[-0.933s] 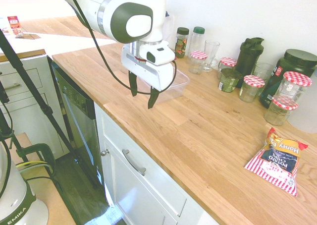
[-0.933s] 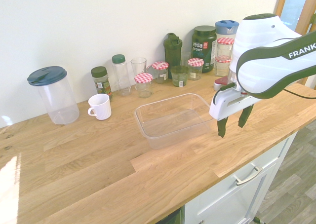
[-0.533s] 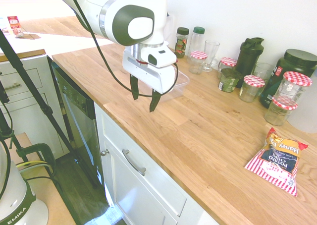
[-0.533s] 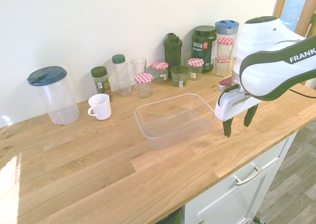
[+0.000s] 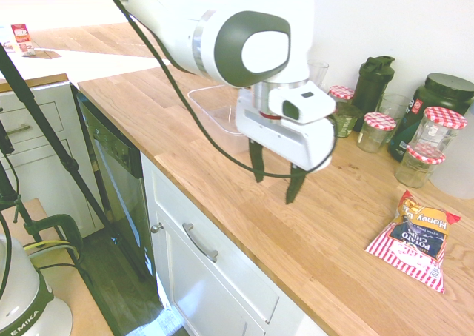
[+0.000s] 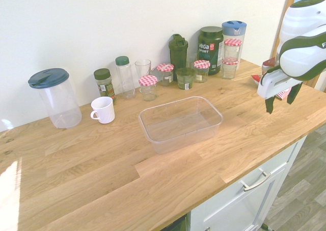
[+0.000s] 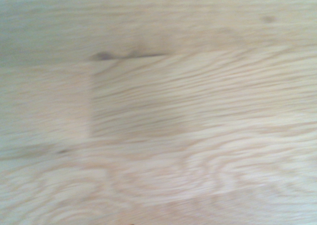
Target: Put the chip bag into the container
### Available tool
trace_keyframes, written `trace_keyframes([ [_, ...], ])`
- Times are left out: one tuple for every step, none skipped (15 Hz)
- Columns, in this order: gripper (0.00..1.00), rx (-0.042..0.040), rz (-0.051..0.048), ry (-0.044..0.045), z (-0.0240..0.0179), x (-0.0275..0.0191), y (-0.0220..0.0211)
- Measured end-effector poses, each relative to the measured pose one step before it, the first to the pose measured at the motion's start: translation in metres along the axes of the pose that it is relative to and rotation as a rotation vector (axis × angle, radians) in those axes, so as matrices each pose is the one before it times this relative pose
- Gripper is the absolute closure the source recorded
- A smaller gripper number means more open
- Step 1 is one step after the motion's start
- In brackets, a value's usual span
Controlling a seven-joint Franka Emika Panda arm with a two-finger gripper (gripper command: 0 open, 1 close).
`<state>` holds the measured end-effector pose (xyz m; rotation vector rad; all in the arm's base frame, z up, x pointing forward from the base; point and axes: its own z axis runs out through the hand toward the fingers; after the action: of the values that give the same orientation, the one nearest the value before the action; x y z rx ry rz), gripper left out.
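Above the wooden countertop [image 5: 222,195], between the clear plastic tub [image 6: 181,124] and the chip bag, your two-finger gripper [image 5: 275,192] hangs with its fingers spread wide, nothing between them; the red-and-white striped chip bag [image 5: 413,241] lies flat on the wood, apart from your fingertips, on the side away from the tub and near the red-checkered-lid jars [image 5: 421,164].

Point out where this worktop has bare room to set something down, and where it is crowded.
Bare wood lies between the clear tub and the chip bag, under the raised gripper, and in front of the white mug. Crowded: the back, along the wall, with jars and bottles.
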<state>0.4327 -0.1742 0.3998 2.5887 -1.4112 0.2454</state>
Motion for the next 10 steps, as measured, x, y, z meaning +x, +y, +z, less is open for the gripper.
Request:
trace_keyframes([
  [0.00,-0.00490,0.00896,0.02114,0.00624,0.02167,0.00167],
  [0.00,-0.00647,0.00448,0.02041,0.00776,0.02138,0.00102],
  [0.00,-0.00365,0.00285,0.01570,0.00822,0.01987,-0.00183],
  [0.00,-0.00509,0.00328,0.01519,0.00729,0.01849,-0.00194],
  [0.00,-0.00722,-0.00138,0.01348,0.00597,0.02103,0.00001],
  [0.00,-0.00578,-0.00141,0.01557,0.00309,0.01866,0.00010],
  [0.00,-0.00317,-0.00445,0.01504,0.00126,0.01659,0.00162],
  [1.00,-0.00072,-0.01058,0.01173,0.00091,0.01458,0.00276],
  [1.00,0.00530,-0.00935,0.00437,0.00109,0.01119,0.00115],
  [1.00,0.00776,-0.00839,-0.00058,0.00226,0.00937,-0.00006],
])
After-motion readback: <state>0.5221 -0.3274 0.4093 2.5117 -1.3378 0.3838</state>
